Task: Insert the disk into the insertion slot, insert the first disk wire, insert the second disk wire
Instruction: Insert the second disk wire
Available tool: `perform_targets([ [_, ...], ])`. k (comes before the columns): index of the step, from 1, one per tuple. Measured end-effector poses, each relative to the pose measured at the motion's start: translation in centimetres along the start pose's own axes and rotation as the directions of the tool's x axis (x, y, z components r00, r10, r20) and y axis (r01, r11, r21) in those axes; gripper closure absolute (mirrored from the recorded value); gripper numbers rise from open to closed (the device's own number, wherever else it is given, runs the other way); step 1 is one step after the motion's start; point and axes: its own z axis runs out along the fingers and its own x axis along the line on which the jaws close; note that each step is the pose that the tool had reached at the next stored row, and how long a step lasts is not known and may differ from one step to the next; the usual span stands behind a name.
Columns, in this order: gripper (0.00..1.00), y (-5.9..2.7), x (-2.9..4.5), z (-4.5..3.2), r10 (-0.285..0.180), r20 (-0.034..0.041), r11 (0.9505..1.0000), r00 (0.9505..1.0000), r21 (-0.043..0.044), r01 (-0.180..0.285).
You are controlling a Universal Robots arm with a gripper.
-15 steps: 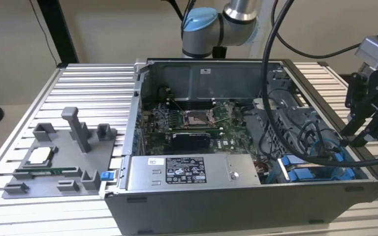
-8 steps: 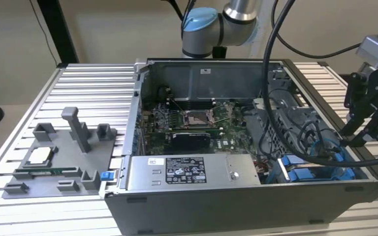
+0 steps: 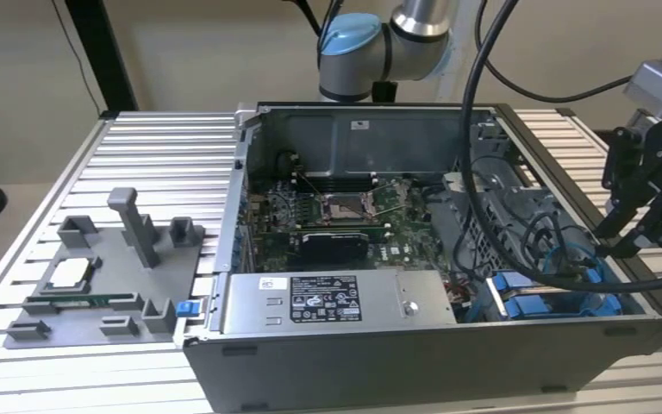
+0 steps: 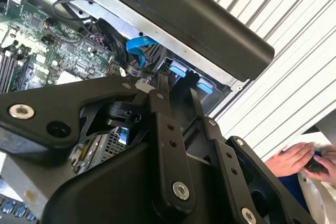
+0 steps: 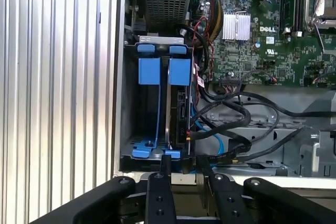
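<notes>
"Where is the disk (image 5: 179,109)?"

"Just ahead of the hand (image 5: 184,166). It stands on edge in the insertion slot (image 5: 148,103), a thin dark slab with its blue bracket (image 5: 179,71) at the far end."

"And the hand?"

"Fingers apart, holding nothing. I judge this the wiring step: square up to the blue cable (image 5: 212,136) beside the disk and avoid the black cables (image 5: 236,111)."
</notes>
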Motion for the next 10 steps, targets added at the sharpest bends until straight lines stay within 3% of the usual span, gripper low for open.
perform_targets([
  [10, 0.00, -0.16, 0.01, 0.13, 0.000, 0.0016, 1.0000, 1.0000, 0.0000, 0.000],
])
